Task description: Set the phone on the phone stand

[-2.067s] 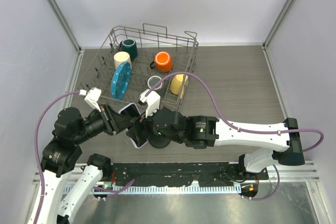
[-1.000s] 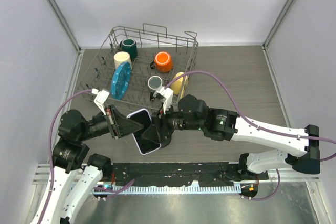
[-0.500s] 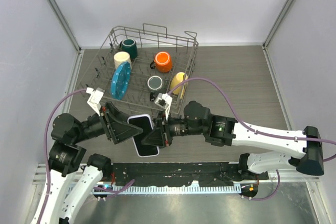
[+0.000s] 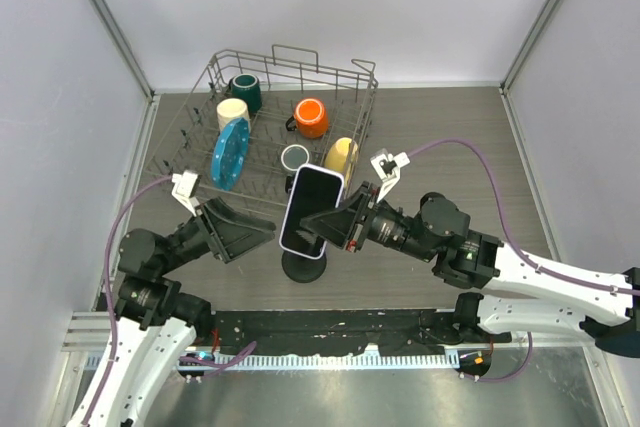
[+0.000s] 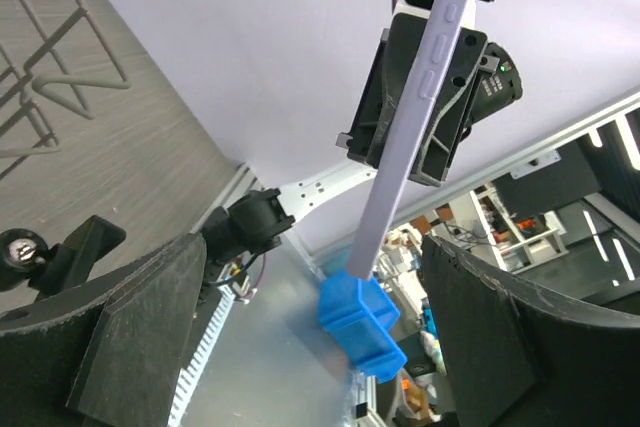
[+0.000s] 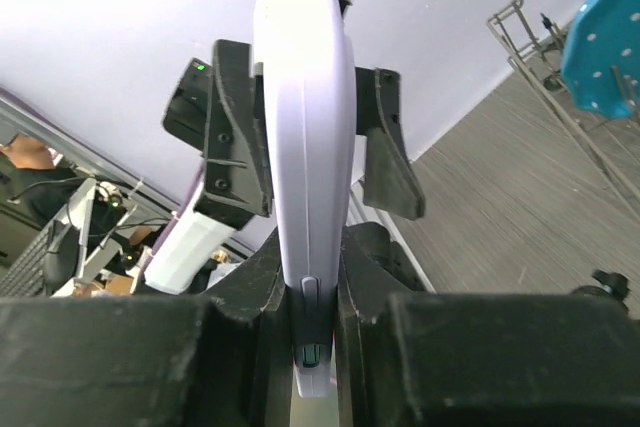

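1. Black fingers of the left gripper [image 4: 255, 240] stand spread wide, just left of the phone stand [image 4: 301, 269], touching nothing.
2. Directly above the phone stand's disc base, the phone [image 4: 312, 205] stands tilted on end, with its dark screen showing in the top view. Whether its lower end rests on the stand cannot be told.
3. Right of the phone stand, the right gripper [image 4: 330, 222] pinches the phone's edge.
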Motion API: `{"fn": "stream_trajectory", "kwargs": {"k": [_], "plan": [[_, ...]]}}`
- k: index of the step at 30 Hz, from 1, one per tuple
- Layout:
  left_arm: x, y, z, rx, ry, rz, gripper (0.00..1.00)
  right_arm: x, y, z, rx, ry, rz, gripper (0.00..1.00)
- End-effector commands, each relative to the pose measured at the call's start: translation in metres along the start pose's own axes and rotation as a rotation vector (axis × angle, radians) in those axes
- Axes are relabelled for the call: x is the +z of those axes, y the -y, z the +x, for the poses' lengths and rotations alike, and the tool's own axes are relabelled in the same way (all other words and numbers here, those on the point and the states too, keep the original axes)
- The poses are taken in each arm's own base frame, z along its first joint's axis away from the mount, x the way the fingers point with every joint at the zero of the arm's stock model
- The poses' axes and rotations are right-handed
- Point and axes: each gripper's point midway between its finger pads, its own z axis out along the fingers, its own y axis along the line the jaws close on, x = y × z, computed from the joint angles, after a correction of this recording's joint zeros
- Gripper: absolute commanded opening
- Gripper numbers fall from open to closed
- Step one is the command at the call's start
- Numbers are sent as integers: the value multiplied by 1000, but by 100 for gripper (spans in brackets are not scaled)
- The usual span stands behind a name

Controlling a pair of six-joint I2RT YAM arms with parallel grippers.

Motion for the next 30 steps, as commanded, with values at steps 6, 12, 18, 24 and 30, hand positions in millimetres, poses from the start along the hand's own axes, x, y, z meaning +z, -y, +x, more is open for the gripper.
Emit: {"fn": "stream_trajectory", "kwargs": {"k": [6, 12, 18, 24, 30], "plan": [[-9, 70, -9, 95, 7, 254, 93, 18, -67, -46, 70, 112, -232, 1], [-9, 62, 1, 75, -47, 244, 71, 36, -70, -47, 84, 124, -250, 1], [-13, 62, 7, 97, -59, 250, 53, 46, -68, -53, 105, 154, -234, 1], [-11, 58, 6, 108, -59, 229, 24, 54, -73, -52, 133, 147, -259, 1], [-9, 46, 5, 128, -66, 156, 0, 58, -72, -46, 84, 84, -223, 71]]}}
